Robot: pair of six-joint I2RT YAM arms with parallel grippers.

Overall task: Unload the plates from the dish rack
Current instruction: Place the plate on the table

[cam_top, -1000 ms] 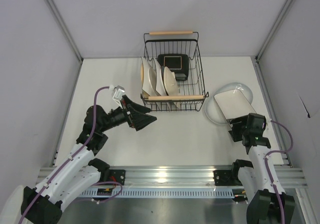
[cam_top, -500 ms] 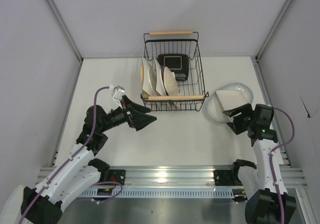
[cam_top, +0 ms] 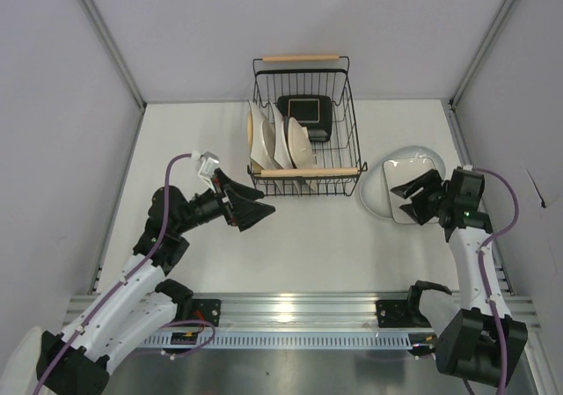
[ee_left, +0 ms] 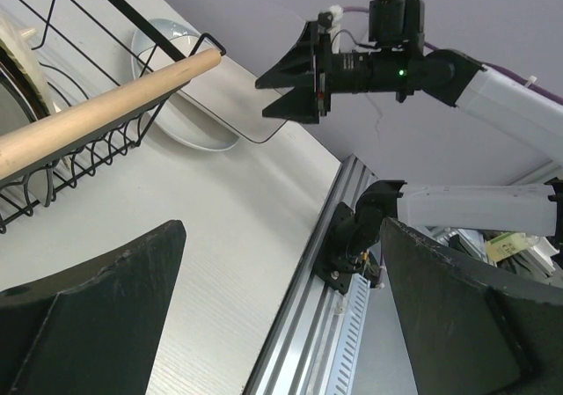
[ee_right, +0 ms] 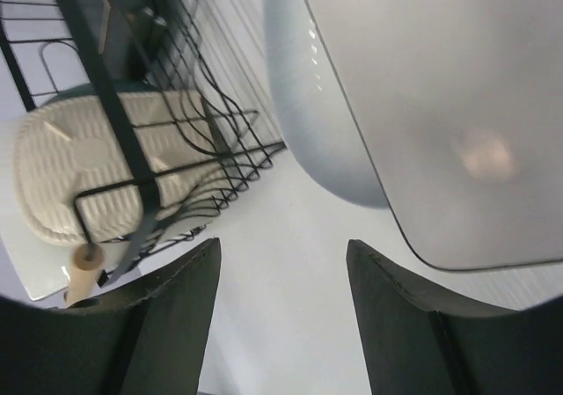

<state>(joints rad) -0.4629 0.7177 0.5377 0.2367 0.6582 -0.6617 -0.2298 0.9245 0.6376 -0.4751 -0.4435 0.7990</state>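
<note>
Plates [cam_top: 403,173], square atop round, just ahead of gaping right pincer [cam_top: 402,202].

1. The left arm [cam_top: 132,311] and the right arm [cam_top: 467,267] are built of white links joined by black joints.
2. A purple cable [cam_top: 164,203] is run along the left arm, and a second purple cable [cam_top: 504,203] along the right.
3. Both wrists are finished in black, and a small green light [cam_top: 464,215] is shown on the right one.
4. The left gripper [cam_top: 255,212] and the right gripper [cam_top: 407,200] are fitted with broad, black, wedge-shaped fingers.
5. Black base blocks [cam_top: 188,310] are mounted on a silver rail [cam_top: 299,311].
</note>
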